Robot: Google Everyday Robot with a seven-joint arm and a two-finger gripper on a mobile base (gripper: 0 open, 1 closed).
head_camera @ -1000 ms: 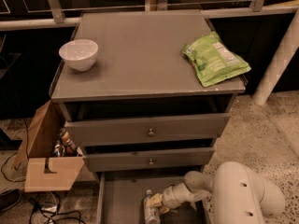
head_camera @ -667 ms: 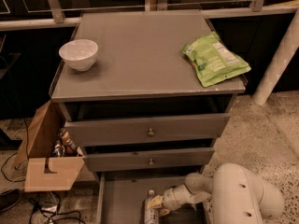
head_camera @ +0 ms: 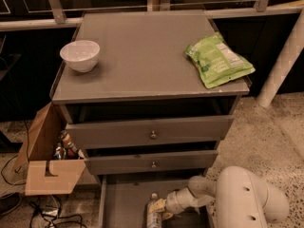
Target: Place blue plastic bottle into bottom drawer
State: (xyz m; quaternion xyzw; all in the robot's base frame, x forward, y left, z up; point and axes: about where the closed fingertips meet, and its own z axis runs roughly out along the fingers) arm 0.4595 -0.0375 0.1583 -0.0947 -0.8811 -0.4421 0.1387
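Observation:
The blue plastic bottle (head_camera: 153,213), clear with a white cap and a pale label, is inside the open bottom drawer (head_camera: 122,204), near the drawer's middle, with its cap pointing to the back. My gripper (head_camera: 162,209) reaches in from the right and sits right against the bottle's right side, low inside the drawer. The white arm (head_camera: 247,198) fills the lower right corner and hides the right part of the drawer.
The two upper drawers (head_camera: 151,133) stand slightly ajar above the gripper. On the cabinet top are a white bowl (head_camera: 80,55) at the left and a green snack bag (head_camera: 217,61) at the right. A cardboard box (head_camera: 47,164) with items and cables sits to the left.

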